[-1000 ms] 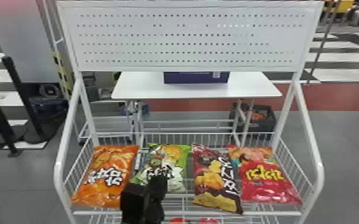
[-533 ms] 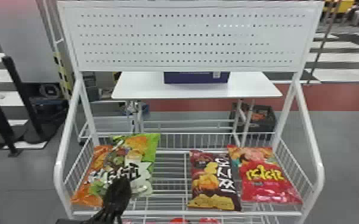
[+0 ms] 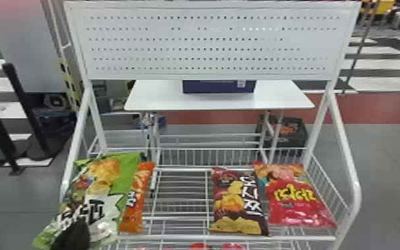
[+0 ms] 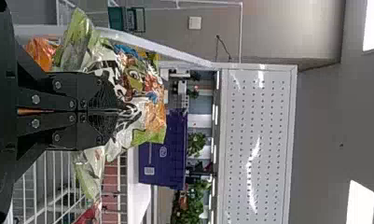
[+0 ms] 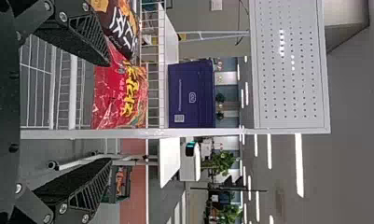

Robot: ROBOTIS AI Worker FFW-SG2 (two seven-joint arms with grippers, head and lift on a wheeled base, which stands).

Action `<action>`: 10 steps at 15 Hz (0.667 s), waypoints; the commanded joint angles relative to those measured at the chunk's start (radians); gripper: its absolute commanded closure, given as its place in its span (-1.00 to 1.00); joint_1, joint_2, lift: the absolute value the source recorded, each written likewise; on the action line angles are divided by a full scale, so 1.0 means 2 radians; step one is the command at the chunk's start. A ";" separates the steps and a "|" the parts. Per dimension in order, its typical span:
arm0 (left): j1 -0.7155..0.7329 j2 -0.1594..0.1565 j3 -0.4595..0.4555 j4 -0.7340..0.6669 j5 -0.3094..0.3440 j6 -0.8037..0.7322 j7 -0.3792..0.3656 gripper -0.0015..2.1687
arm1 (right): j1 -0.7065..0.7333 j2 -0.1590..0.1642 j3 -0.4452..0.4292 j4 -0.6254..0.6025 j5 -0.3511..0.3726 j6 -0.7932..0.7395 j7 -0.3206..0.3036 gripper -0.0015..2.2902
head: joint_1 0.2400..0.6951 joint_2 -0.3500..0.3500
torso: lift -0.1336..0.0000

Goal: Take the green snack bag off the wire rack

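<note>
Rack (image 3: 189, 237) in head view, white wire, with the green snack bag (image 3: 109, 196) at its left end. Bag is tilted, printed face showing, its lower part passing the front rail and its lower left corner reaching outside the frame. It overlaps the orange bag (image 3: 136, 209), which leaves just a strip in sight along the green one's right side. Left gripper (image 3: 76, 229) shows dark against the green bag's lower part, below the big lettering. Across a stretch of bare wires: maroon bag (image 3: 234, 202), then red bag (image 3: 295, 202) beside it at the right end. White perforated panel (image 3: 189, 33) above; behind, a purple box (image 3: 216, 87) on a white table (image 3: 156, 96). Left wrist view: left gripper (image 4: 100, 112) has its two fingers drawn together, clamped on the green bag. Crinkled film spreads out past the fingertips and to both sides of them, so the pincer sits at the bag with most of it bulging beyond. A bit of orange bag shows near one edge of the green film. Right wrist view: right gripper (image 5: 110, 112) has its fingers wide apart, a rack post seen through the gap; red bag lies beyond, with one fingertip overlapping its edge in the view.
</note>
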 commanded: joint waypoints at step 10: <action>0.081 -0.003 0.059 -0.006 0.020 -0.084 -0.030 0.58 | 0.003 -0.003 -0.001 -0.001 -0.001 0.000 0.000 -0.85 | 0.14 0.00 | 1.00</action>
